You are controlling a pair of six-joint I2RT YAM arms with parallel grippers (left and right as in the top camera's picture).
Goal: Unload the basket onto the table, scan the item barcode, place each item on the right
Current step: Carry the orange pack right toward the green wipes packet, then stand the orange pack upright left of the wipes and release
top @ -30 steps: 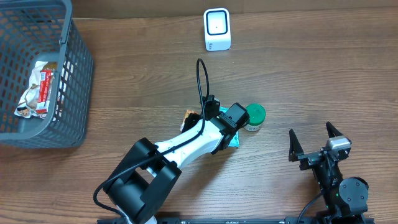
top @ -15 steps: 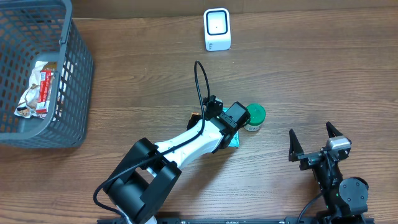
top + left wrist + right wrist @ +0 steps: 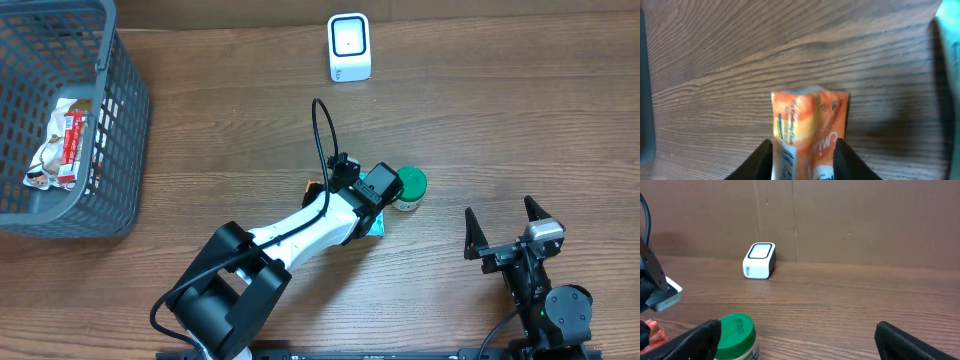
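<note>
An orange snack packet point(image 3: 810, 125) with a barcode strip on its left face sits between my left gripper's point(image 3: 802, 146) two black fingers, which are now part open; the packet is creased down its middle. From overhead only a sliver of the orange packet point(image 3: 313, 187) shows beside the left gripper point(image 3: 326, 190) at mid-table. The white barcode scanner point(image 3: 349, 47) stands at the back edge, well beyond the left gripper, its scanner point(image 3: 760, 260) window facing forward. My right gripper point(image 3: 508, 226) hovers open at the front right, holding nothing.
A green-lidded jar point(image 3: 408, 187) stands just right of the left wrist and close in front of the right gripper point(image 3: 800, 340). A teal item point(image 3: 378, 228) lies under the left arm. A grey wire basket point(image 3: 122, 120) holding snack wrappers sits at the far left.
The left wrist has shifted slightly toward the front, covering more of the orange packet. The right arm has stayed still.
</note>
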